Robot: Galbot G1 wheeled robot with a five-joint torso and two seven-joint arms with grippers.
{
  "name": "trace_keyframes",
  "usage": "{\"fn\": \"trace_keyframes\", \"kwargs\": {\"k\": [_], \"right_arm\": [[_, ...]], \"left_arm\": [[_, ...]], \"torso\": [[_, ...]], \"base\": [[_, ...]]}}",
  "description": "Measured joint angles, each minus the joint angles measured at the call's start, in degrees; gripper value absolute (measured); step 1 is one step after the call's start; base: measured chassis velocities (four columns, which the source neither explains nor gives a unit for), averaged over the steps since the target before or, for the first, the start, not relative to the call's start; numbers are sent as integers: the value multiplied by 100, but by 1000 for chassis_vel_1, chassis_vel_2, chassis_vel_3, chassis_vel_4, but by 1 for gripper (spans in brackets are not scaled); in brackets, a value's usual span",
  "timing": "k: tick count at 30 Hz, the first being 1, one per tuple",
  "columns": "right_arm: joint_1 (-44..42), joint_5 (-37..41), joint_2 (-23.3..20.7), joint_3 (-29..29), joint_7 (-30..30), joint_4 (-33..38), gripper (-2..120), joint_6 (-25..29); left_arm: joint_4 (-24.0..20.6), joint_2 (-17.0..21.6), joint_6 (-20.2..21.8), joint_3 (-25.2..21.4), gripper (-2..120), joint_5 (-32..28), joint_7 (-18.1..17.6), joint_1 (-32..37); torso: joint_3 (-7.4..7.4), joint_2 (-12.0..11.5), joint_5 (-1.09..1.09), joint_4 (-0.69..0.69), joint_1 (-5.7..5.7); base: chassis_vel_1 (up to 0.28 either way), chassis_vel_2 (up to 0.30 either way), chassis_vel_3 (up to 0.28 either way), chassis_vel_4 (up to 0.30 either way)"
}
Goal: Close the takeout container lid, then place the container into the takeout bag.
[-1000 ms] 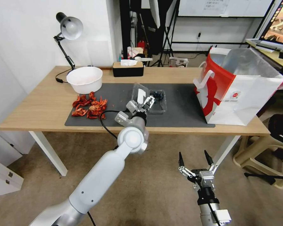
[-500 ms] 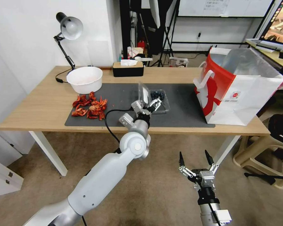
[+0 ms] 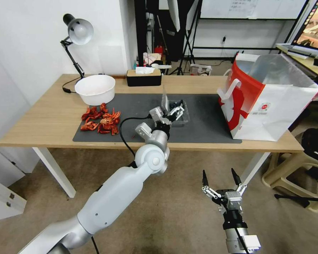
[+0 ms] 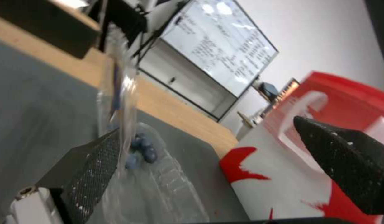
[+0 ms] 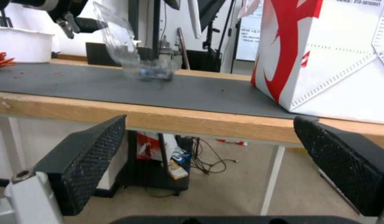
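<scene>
The takeout container [image 3: 180, 113] is a clear clamshell on the grey mat with dark blue food in its tray [image 4: 144, 149]. Its lid [image 3: 164, 101] stands nearly upright on the hinge. My left gripper [image 3: 168, 114] is open at the container's near side. One finger [image 4: 90, 169] rests against the lid [image 4: 119, 93], the other is out over the tray. The white-and-red takeout bag [image 3: 268, 102] stands open to the right, apart from the container. My right gripper [image 3: 221, 178] hangs open below the table's front edge, facing the container [image 5: 148, 73] and the bag [image 5: 324, 56].
A white bowl [image 3: 95, 89] and a pile of red crayfish [image 3: 100, 121] lie left on the mat [image 3: 205, 123]. A desk lamp [image 3: 77, 31] and a black tissue box [image 3: 143, 77] stand at the back. Bare mat separates container and bag.
The lid has swung up from partly raised to nearly upright, while my left gripper moved forward and right along with it. The right arm has barely moved.
</scene>
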Motion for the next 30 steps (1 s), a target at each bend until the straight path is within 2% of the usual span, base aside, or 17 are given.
{"fn": "trace_keyframes", "kwargs": {"k": [6,11,24,27,30], "right_arm": [[3,0,-4,8,40,-1,100,0],[14,3,-19,18,68,-7,100,0],[20,25,-63,62,103,-9,100,0],[26,27,-65,63,104,-5,100,0],[28,27,-59,63,104,-4,100,0]], "left_arm": [[273,160,-111,414,100,712,458,-208],[407,176,-182,682,100,917,585,-357],[864,0,-264,900,100,871,883,-737],[1007,-62,-176,962,100,755,953,-839],[1162,-187,14,984,100,385,961,-972]], "torso": [[0,0,0,0,0],[0,0,0,0,0],[0,0,1,0,0],[0,0,1,0,0],[0,0,1,0,0]], "base": [[0,0,0,0],[0,0,0,0],[0,0,0,0],[0,0,0,0],[0,0,0,0]]}}
